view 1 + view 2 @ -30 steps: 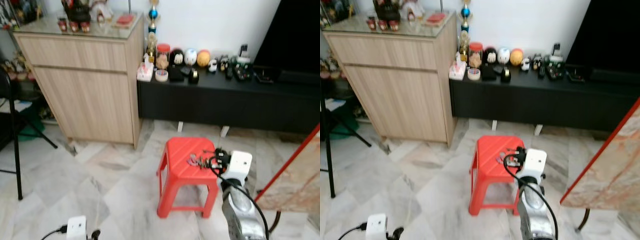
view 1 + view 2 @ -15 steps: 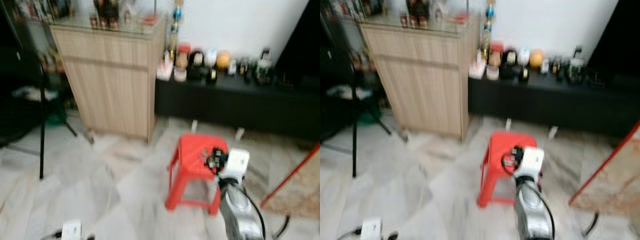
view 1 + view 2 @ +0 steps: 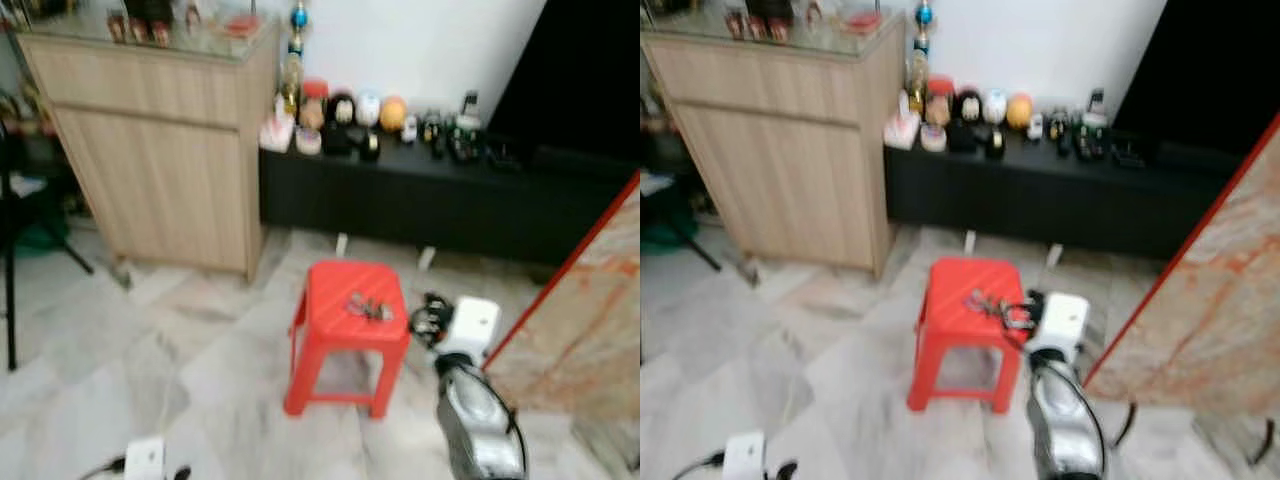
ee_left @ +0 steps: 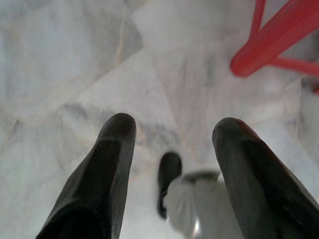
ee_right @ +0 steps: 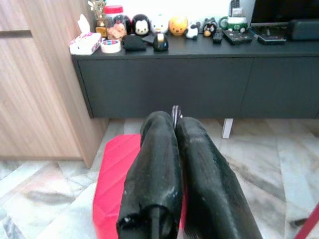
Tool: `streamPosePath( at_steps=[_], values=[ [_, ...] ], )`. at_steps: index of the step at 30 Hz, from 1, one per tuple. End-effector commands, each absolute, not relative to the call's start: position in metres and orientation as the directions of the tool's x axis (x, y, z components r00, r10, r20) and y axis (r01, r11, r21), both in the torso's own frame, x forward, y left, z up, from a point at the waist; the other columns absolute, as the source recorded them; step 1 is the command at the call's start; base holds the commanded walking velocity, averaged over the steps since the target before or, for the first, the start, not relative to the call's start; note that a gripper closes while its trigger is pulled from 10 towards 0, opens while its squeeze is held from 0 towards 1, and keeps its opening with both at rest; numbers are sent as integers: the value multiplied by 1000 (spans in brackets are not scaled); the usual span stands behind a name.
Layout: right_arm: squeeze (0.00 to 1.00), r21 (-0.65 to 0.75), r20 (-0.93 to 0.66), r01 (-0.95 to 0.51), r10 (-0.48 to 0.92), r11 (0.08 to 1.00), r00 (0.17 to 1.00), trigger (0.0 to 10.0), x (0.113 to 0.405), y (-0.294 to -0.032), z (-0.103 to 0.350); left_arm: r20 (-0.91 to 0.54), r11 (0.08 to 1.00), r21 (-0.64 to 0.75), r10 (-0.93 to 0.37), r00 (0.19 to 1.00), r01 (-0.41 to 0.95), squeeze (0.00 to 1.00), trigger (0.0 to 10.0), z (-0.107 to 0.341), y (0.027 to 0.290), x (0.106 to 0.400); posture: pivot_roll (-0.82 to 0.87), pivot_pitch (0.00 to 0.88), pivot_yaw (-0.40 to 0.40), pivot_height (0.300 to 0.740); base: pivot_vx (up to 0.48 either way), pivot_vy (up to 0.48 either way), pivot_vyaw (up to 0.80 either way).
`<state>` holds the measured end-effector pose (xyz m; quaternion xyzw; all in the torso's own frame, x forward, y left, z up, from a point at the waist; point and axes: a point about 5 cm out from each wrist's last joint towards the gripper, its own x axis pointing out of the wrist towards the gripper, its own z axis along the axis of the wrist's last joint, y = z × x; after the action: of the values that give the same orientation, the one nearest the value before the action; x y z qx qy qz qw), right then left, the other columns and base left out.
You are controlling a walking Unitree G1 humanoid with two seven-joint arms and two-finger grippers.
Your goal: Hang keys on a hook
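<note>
One bunch of keys lies on the red stool, just to the left of the right gripper — its fingers pressed together with a sliver of metal showing at the tips. The left gripper hangs spread over the marble floor. A second ago the right gripper overlapped the keys; now it stands beside the stool's edge.

Red stool on marble floor; wooden cabinet beside black console
</note>
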<state>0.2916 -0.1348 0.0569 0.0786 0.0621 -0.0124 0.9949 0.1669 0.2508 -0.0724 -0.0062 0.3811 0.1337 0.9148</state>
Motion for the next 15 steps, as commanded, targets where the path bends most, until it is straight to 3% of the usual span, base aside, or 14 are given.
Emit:
streamPosePath(
  at_steps=[1, 15],
  values=[
    [0, 138, -122, 73, -56, 988, 991, 10000, 291, -149, 58, -713, 969, 79, 218, 666, -234, 0, 10000, -76, 243, 166, 77, 0, -105, 740, 0, -472, 0],
    [0, 140, -122, 77, -60, 987, 991, 10000, 290, -149, 58, -711, 970, 78, 217, 669, -231, 0, 10000, -76, 240, 165, 74, 0, -106, 740, 0, -472, 0]
  ],
)
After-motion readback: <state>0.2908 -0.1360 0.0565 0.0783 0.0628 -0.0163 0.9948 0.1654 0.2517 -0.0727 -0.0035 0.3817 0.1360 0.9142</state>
